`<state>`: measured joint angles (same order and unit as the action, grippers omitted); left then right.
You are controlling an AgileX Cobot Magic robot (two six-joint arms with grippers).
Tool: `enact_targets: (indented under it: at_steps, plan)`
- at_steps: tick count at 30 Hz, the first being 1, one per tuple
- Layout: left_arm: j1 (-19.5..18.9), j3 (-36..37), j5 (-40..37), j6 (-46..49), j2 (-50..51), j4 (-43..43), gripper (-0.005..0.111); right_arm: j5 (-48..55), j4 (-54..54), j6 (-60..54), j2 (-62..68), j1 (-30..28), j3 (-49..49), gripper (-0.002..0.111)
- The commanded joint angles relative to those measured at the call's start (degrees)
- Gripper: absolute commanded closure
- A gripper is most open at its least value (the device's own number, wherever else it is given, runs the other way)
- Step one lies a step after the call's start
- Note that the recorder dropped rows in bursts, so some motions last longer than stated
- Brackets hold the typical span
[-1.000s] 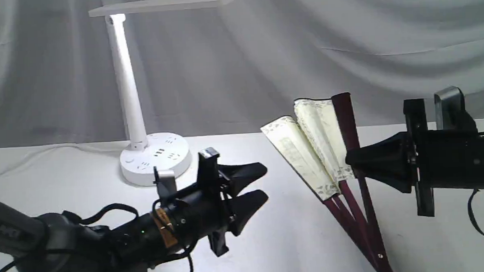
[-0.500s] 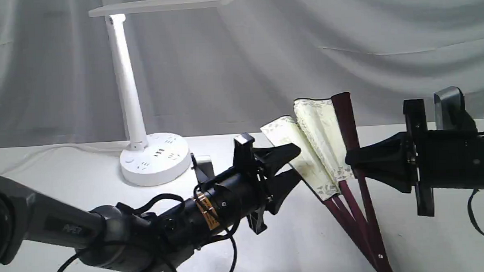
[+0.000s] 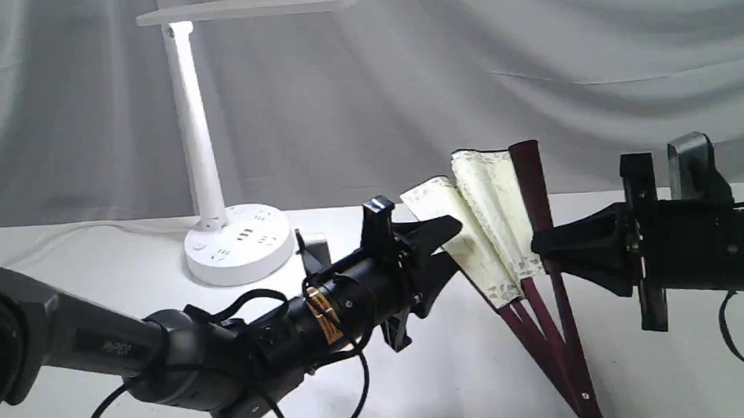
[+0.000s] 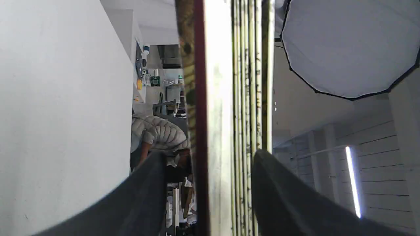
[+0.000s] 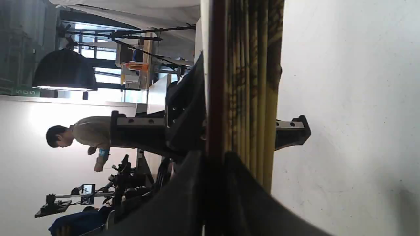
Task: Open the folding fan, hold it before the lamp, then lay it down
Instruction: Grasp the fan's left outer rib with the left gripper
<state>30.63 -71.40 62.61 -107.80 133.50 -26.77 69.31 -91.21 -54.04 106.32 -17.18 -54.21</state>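
The folding fan [image 3: 494, 207] stands partly open, its pivot low near the table's front edge and its cream pleats fanned up and to the left. My right gripper [image 3: 537, 247] is shut on its dark maroon right guard [image 5: 215, 98]. My left gripper [image 3: 455, 246] is open, and its two fingers straddle the fan's left guard and outer pleats [image 4: 229, 98] without closing on them. The white lamp [image 3: 196, 135] stands at the back left, well apart from the fan, with its bar head overhead.
The lamp's round base [image 3: 238, 243] with sockets sits on the white table [image 3: 98, 271] just behind my left arm. A grey draped cloth [image 3: 529, 70] forms the backdrop. Cables hang from both arms.
My left gripper has travelled right and slightly up from mid-table, and its open fingers now straddle the fan's left edge. The right gripper and the fan have stayed still.
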Motion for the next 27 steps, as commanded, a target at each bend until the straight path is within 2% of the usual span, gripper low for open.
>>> enact_targets:
  at_steps: [1,7,15,23,27]
  plan:
    - [0.3,-0.2,0.0,-0.3,0.1,0.9,0.066,0.6,-0.3,-0.9,-0.8,0.1,0.4,0.108]
    - [0.3,-0.2,0.1,-2.9,0.1,0.5,0.075,0.6,1.8,-1.0,-0.8,0.1,0.4,0.108]
    - [0.3,-0.2,0.1,-2.9,0.1,0.4,0.107,0.6,1.7,-1.0,-0.8,0.1,0.4,0.108]
    - [0.3,-0.2,3.1,-3.2,0.1,0.4,0.107,0.6,1.1,-1.0,-0.8,0.1,0.4,0.108]
    - [0.3,-0.2,4.7,-6.7,0.1,0.4,0.107,0.6,-0.8,-1.0,-0.8,0.1,0.4,0.108]
